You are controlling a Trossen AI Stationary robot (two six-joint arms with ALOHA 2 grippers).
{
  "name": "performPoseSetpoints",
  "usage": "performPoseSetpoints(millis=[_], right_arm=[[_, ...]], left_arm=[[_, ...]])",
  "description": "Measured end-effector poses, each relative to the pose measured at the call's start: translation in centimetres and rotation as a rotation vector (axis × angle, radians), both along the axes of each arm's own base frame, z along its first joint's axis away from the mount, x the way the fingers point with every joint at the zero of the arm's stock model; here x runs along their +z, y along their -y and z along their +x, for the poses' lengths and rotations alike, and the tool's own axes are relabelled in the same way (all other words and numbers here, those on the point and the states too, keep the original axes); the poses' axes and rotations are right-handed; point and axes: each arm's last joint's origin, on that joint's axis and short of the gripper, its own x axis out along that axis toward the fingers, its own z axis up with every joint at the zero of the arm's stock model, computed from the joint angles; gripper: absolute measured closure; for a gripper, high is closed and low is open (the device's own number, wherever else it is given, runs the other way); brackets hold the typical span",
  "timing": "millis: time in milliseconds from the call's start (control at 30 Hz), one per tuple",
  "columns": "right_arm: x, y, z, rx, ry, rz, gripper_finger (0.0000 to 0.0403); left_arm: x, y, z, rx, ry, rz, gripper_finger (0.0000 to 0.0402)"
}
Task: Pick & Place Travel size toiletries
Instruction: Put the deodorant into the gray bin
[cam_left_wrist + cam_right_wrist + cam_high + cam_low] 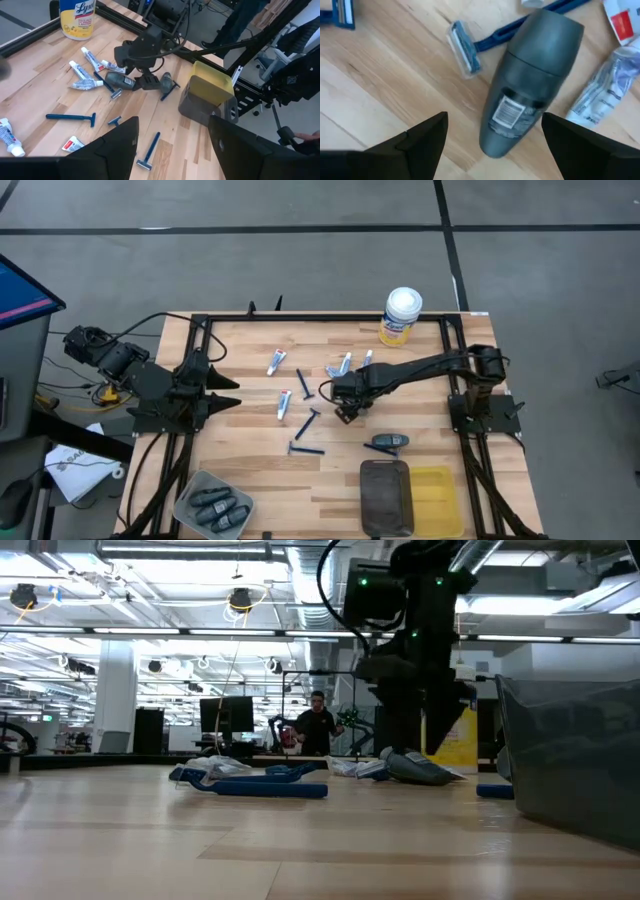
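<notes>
The right gripper (pixel 492 132) is hovering, jaws released, directly above the dark grey oblong plastic bottle (pixel 530 80) lying on the wooden worktop (pixel 380 75).

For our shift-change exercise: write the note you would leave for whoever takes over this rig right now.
Right gripper: open, poised over a dark grey deodorant at mid-table, not gripping.
Left gripper: open, waiting at the left edge.
Done: several grey pieces lie in the grey tray.
Left: white tubes, blue razors and another grey piece remain on the table.
</notes>
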Motion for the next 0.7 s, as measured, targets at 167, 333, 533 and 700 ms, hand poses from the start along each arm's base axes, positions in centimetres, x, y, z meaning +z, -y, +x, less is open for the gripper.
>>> performPoseSetpoints(millis=[167, 333, 533, 700], right_arm=[[-0.7, -0.2, -0.4, 0.003, -0.023, 0.005, 0.0088], [-1.6, -0.3, -0.8, -0.012, -0.019, 0.019, 0.0088], [-2.7, -0.3, -1.0, -0.017, 0.019, 0.021, 0.0088], [-2.8, -0.2, -0.9, -0.028, 0.031, 0.023, 0.0088]], left_arm=[[0.0, 0.0, 0.0, 0.000, 0.000, 0.000, 0.0165], [0.0, 0.0, 0.0, 0.001, 0.001, 0.001, 0.0165], [0.0, 0.0, 0.0, 0.006, 0.002, 0.004, 0.0165], [0.0, 0.0, 0.0, 0.008, 0.003, 0.005, 0.0165]])
